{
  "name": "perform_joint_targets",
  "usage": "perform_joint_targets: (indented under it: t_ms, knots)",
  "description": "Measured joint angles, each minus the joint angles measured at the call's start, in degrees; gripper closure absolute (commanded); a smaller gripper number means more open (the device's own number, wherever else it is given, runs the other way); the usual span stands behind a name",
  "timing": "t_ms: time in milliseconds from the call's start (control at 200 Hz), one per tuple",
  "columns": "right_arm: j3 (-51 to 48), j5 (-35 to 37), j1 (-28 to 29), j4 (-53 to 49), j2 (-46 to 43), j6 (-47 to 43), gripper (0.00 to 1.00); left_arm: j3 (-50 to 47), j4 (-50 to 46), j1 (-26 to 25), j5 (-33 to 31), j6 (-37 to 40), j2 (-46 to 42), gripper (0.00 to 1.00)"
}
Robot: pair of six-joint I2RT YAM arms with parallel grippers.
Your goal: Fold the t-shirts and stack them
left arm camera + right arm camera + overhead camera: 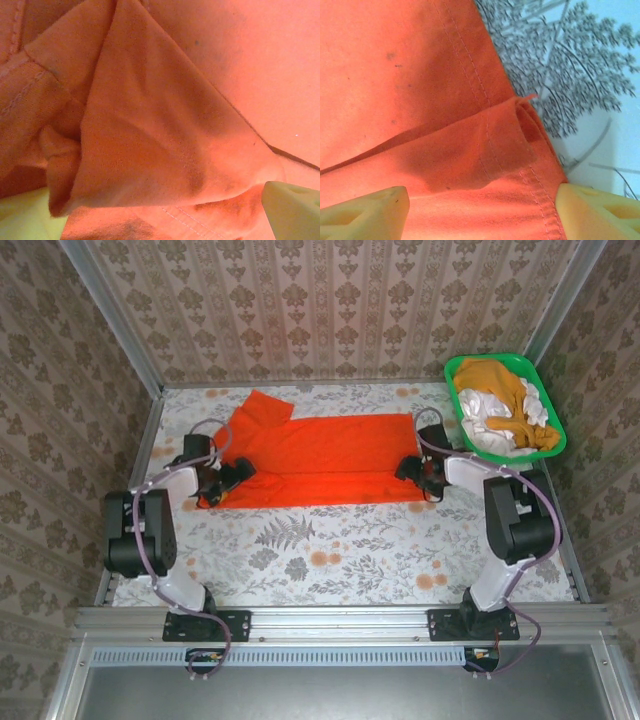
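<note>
We see the red-orange t-shirt (pixel 320 460) spread out on the table (pixel 330 540), our left gripper (pixel 238 471) spread wide, not pinching, at its bunched left end, our right gripper (pixel 406 468) also spread, at its right corner

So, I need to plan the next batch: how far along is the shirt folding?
Done: the red shirt lies spread out, apparently with one layer folded over. In hand: left fingers and right fingers sit open at its two ends. Left: finishing that fold, then the mustard shirt and white shirt in the basket; nothing is stacked yet.
</note>
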Motion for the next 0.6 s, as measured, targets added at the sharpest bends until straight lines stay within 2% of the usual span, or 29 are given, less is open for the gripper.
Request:
perform_joint_targets:
  t_ms: [205, 370, 495, 600]
  knots:
    - [-11.93, -0.28, 0.28, -1.14, -11.45, 2.67, 0.24, -10.08, -1.79, -1.38, -0.07, -1.25, -11.04, 0.00]
    - [-18.71, -1.11, 0.26, -4.11, -20.26, 4.35, 0.24, -16.46, -8.09, -2.73, -1.11, -3.56, -22.43, 0.00]
    - [-19.54, -1.97, 0.28, -6.56, -24.63, 4.22, 0.23, -16.04, -12.72, -2.93, -2.80, -3.69, -29.14, 0.00]
    - [-17.66, -2.69, 0.76, -7.21, -26.40, 2.75, 0.22, -12.02, -14.36, -2.89, -4.24, -0.63, -30.75, 0.00]
